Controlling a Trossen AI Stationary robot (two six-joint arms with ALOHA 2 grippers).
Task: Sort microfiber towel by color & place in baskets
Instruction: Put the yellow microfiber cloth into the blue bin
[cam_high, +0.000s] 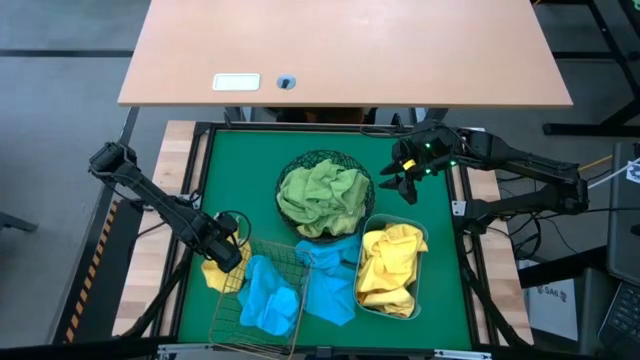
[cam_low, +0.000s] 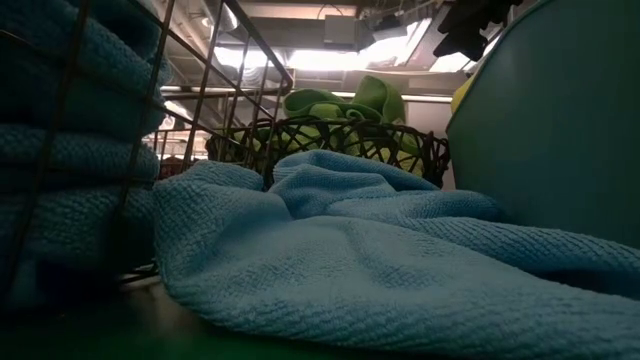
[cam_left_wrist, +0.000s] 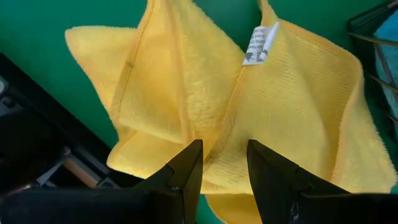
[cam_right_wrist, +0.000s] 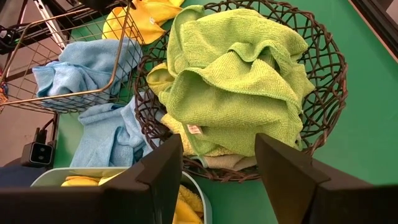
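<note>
A yellow microfiber towel (cam_left_wrist: 186, 81) lies crumpled on the green mat, left of the copper wire basket (cam_high: 232, 322). My left gripper (cam_left_wrist: 224, 163) points down just over it, open, with a fingertip on each side of a raised fold. The copper basket holds a blue towel (cam_high: 265, 295). Another blue towel (cam_high: 330, 282) lies on the mat between that basket and the plastic tub (cam_high: 420, 232), which holds yellow towels (cam_high: 388, 268). The round black basket (cam_right_wrist: 323, 68) holds green towels (cam_right_wrist: 242, 81). My right gripper (cam_right_wrist: 217, 163) hangs open above the mat beside it, holding nothing. My left gripper comes at the yellow towel from above, its fingers (cam_left_wrist: 186, 171) standing on either side of a raised fold (cam_left_wrist: 219, 134) near the towel's edge. Whether the tips touch the cloth I cannot tell. The towel lies on the mat.
A light wooden desk (cam_high: 340, 50) stands beyond the mat's far edge. The three baskets crowd the mat's middle and near part. Bare green mat (cam_high: 240, 170) shows at the far left. In the low view the loose blue towel (cam_low: 350, 260) fills the foreground.
</note>
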